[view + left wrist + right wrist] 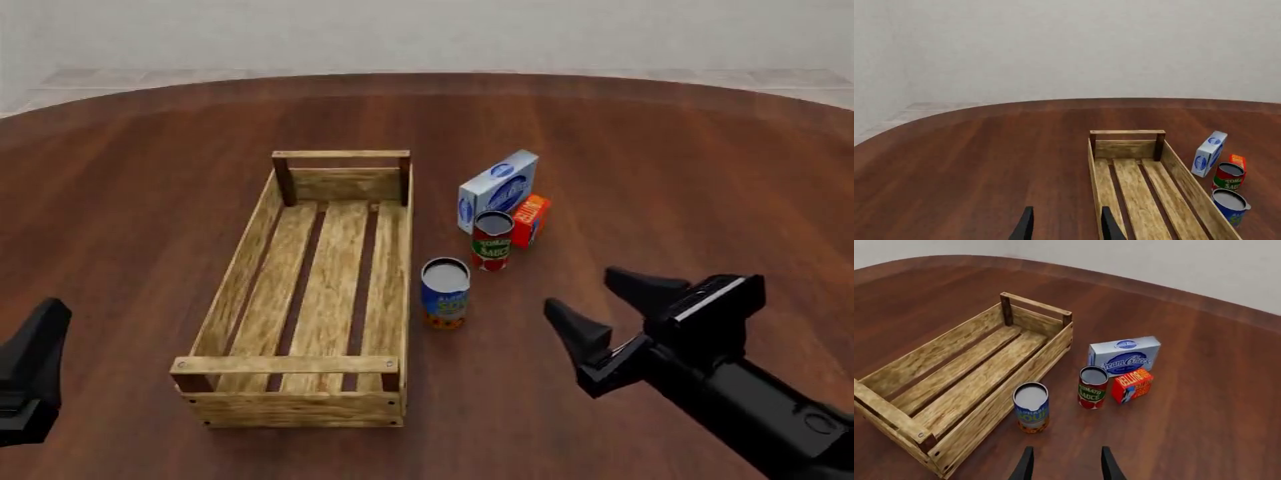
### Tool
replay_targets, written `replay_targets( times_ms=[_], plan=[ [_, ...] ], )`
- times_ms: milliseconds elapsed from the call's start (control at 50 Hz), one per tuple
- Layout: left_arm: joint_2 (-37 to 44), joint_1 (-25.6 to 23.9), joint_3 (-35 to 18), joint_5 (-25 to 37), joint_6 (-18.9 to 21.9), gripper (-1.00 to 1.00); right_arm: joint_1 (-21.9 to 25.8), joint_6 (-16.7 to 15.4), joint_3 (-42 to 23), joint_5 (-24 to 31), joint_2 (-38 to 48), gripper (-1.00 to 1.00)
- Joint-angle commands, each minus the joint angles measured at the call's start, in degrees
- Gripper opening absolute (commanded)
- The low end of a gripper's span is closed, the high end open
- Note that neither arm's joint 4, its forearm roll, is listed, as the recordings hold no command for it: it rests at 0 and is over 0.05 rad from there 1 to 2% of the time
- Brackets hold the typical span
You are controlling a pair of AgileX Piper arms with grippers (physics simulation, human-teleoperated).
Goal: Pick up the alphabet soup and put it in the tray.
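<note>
**Listener:** Which step are you on?

**Operator:** The approach, as I judge it. My right hand (598,302) hangs above the tabletop (694,170) with its two fingers spread wide and nothing between them. The soup can (445,293), blue label and grey metal top, stands upright ahead of that hand and a little toward the left arm's side, near but not touching.

**Listener:** And your left hand?

**Operator:** My left hand (1064,226) is low and off to the side. Its fingers stand apart and hold nothing.

**Listener:** Where is the tray?

**Operator:** The tray (238,272), a long light-wood crate, lies just beyond the soup can from my right hand, its long side almost against the can. I see only bare slats inside it.

**Listener:** What does the next move call for?

**Operator:** I think I must bring the right hand forward and down so the fingers straddle the soup can. A red-and-green can (491,240), a blue-and-white box (498,189) and a small orange box (531,220) stand just past it, so I should keep clear of them.
</note>
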Motion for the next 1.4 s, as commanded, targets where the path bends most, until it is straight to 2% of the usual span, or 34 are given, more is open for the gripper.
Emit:
replay_targets(
  times_ms=[20, 300, 480, 760, 980, 1240, 1400],
  plan=[
    [0.0, 0.0, 0.0, 0.0, 0.0, 1.00, 0.4, -0.2, -1.0, -3.6, 5.6, 1.00],
    [0.0, 0.0, 0.0, 0.0, 0.0, 1.00, -0.2, -1.2, -3.4, -5.4, 10.1, 1.00],
    [0.0, 0.0, 0.0, 0.0, 0.0, 1.00, 0.3, -0.4, -4.6, -7.0, 14.2, 1.00],
    [0.0, 0.0, 0.0, 0.0, 0.0, 1.00, 2.8, -1.4, -6.3, -9.0, 19.5, 1.00],
    [0.0, 0.0, 0.0, 0.0, 0.0, 1.00, 5.8, -3.0, -7.8, -7.1, 20.6, 1.00],
    [0.0, 0.0, 0.0, 0.0, 0.0, 1.00, 3.7, -5.0, -10.4, -5.4, 22.0, 1.00],
    [0.0, 0.0, 0.0, 0.0, 0.0, 1.00, 2.3, -5.3, -11.8, -6.8, 24.8, 1.00]
  ],
)
